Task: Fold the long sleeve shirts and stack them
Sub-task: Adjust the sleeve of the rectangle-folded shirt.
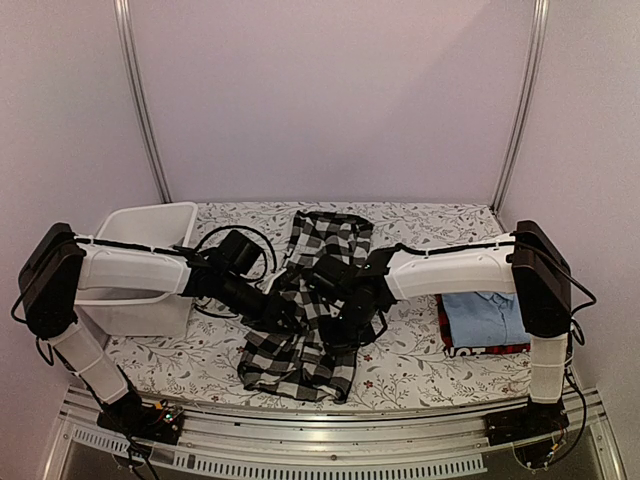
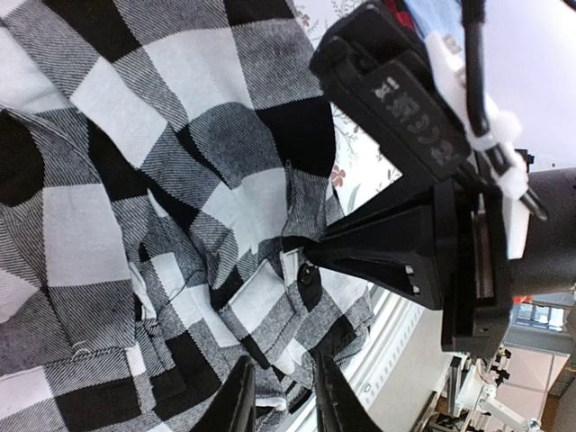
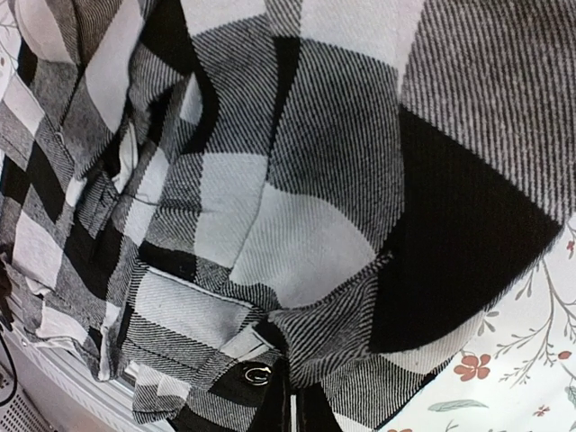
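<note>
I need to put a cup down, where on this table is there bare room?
Bare floral cloth lies at the front between the white tub and the checked shirt, between that shirt and the folded stack, and along the back right. The centre is crowded with shirt and arms.

The floral-patterned table [image 1: 415,365] carries three things directly. The checked shirt [image 1: 300,365] lies crumpled under and around the jaws of the left gripper [image 2: 283,400] and the right gripper [image 3: 290,400]. The white tub [image 1: 150,225] stands well to the left of the left jaws. The red-and-black shirt [image 1: 510,348] lies well to the right of the right jaws.
</note>
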`<state>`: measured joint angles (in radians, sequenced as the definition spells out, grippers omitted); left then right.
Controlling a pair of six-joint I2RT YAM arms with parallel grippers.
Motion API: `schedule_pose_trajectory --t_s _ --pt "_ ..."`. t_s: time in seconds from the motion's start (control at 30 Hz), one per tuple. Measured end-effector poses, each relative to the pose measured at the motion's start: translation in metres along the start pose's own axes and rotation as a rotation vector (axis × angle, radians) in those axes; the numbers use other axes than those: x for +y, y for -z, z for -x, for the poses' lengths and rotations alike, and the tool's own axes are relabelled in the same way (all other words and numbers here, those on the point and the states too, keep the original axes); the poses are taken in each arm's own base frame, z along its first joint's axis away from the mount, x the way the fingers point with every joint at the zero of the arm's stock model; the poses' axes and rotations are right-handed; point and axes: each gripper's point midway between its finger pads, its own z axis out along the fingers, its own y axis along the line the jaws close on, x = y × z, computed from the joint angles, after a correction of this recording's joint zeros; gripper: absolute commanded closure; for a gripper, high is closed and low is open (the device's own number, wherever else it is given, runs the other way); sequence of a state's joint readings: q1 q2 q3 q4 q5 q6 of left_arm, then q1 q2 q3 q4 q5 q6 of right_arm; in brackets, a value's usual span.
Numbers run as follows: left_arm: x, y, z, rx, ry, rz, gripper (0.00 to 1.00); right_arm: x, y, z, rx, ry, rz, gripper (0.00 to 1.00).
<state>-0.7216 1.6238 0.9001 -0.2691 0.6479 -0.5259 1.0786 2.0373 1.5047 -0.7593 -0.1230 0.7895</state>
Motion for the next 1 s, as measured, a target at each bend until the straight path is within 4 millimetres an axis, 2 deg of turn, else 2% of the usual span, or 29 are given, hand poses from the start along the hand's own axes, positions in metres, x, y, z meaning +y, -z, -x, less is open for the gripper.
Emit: schedule_pose_trajectory --t_s 0.23,0.3,0.37,0.43,0.5,0.6,0.67,0.77,0.87,1.0 --pt "0.001 0.001 0.001 -0.006 0.002 0.004 0.76 -0.004 0.001 -0.01 0.046 0.033 -0.013 0.99" --pt "0.004 0.002 0.004 -0.014 0.01 0.012 0.76 -0.006 0.001 -0.011 0.051 0.039 -0.02 0.89" --pt "0.008 0.006 0.008 -0.032 0.025 0.027 0.73 -0.008 0.001 -0.012 0.055 0.04 -0.026 0.69" --pt "0.012 0.01 0.011 -0.051 0.037 0.047 0.71 -0.01 0.001 -0.013 0.056 0.049 -0.036 0.57" --pt "0.02 0.015 0.017 -0.079 0.052 0.083 0.7 -0.012 0.004 -0.013 0.047 0.045 -0.038 0.52" --pt "0.028 0.021 0.019 -0.109 0.064 0.139 0.67 -0.014 0.016 -0.009 0.001 0.047 -0.043 0.53" --pt "0.037 0.025 0.019 -0.136 0.079 0.19 0.66 -0.012 0.032 0.003 -0.067 0.044 -0.033 0.57" --pt "0.055 0.031 0.019 -0.172 0.113 0.267 0.66 -0.01 0.061 0.031 -0.197 0.019 0.026 0.65" --pt "0.071 0.04 0.028 -0.216 0.147 0.319 0.67 -0.021 0.081 0.069 -0.308 -0.034 0.095 0.69" --pt "0.081 0.045 0.057 -0.269 0.153 0.366 0.74 -0.043 0.097 0.134 -0.443 -0.094 0.203 0.74"
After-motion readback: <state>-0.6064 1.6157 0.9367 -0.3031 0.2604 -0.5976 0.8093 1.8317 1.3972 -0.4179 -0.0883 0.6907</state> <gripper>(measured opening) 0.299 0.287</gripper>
